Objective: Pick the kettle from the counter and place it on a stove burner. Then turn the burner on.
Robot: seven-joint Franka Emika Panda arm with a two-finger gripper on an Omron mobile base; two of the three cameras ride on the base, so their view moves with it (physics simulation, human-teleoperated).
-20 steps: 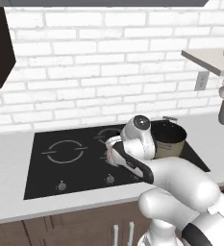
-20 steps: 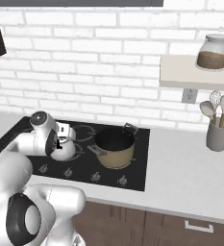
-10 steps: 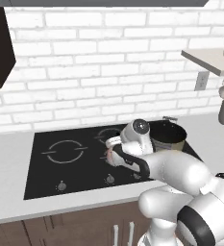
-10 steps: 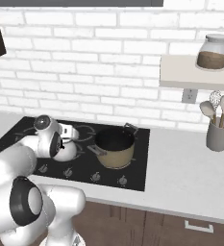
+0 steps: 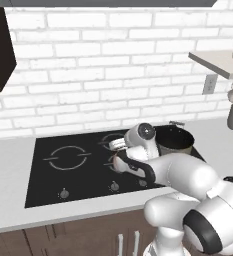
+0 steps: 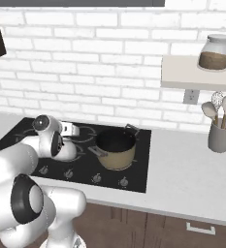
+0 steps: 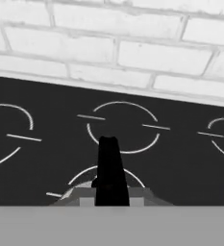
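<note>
- Kettle (image 7: pixel 92 194): only a pale sliver at the bottom of the hand view, behind the dark fingertips; it sits low over a small front ring marking of the stove (image 5: pixel 83 172); the arm partly hides it in both base views.
- Gripper (image 7: pixel 108 178): fingertips appear as one dark mass above the kettle; whether they are spread or pinching cannot be told.
- Burner (image 7: pixel 123 127): a small broken ring beyond the fingertips, near the brick wall (image 7: pixel 132 53).
- Tan pot (image 6: pixel 115 149): stands on the cooktop's right side.
- Counter (image 6: pixel 192 169): carries a grey utensil holder (image 6: pixel 221 135); a jar (image 6: pixel 215 52) stands on the shelf (image 6: pixel 197 77) above.
</note>
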